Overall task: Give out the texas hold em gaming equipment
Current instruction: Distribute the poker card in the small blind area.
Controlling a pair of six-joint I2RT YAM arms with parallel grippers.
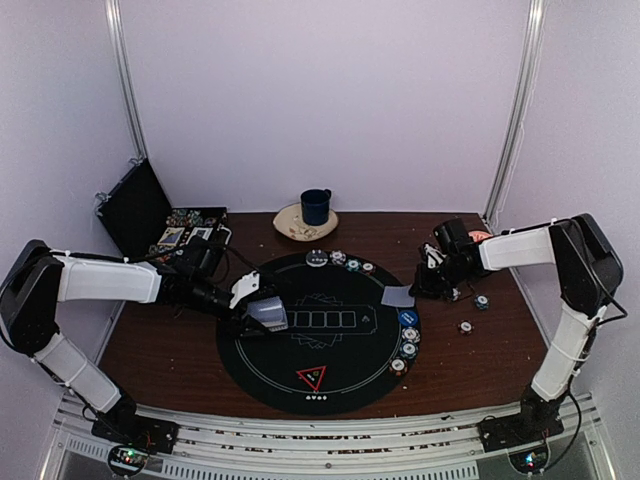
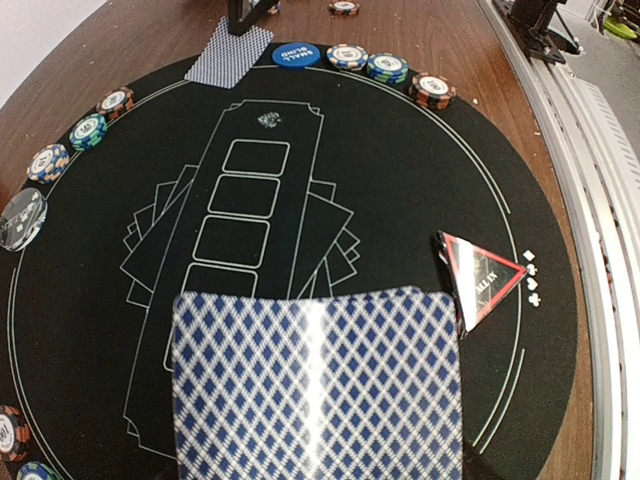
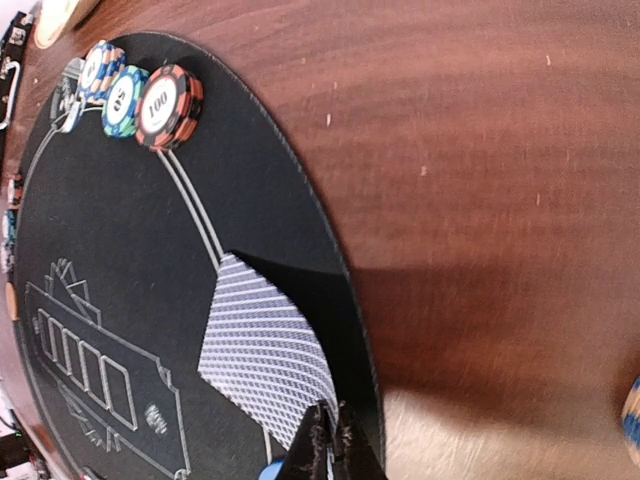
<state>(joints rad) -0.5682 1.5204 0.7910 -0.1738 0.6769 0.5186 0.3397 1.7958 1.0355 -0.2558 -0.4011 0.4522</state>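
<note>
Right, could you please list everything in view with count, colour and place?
Round black felt mat: one, middle of the brown wooden table.
Blue-diamond-backed playing cards: one flat at the mat's right edge; one or more held over its left.
Striped round poker chips: three on far rim, three on right rim, three loose on the table beyond, two partly seen on its far-left rim.
Button discs: three; whitish on far rim, blue on right rim, orange partly hidden behind right arm.
Red-edged black triangle marker: one, near rim.
Dark blue mug: one, on a cream patterned dish, far side.
Open black case: one, far left, chips inside.
Left gripper: shut on the held cards.
Right gripper: shut, tips at the flat card's corner.
</note>
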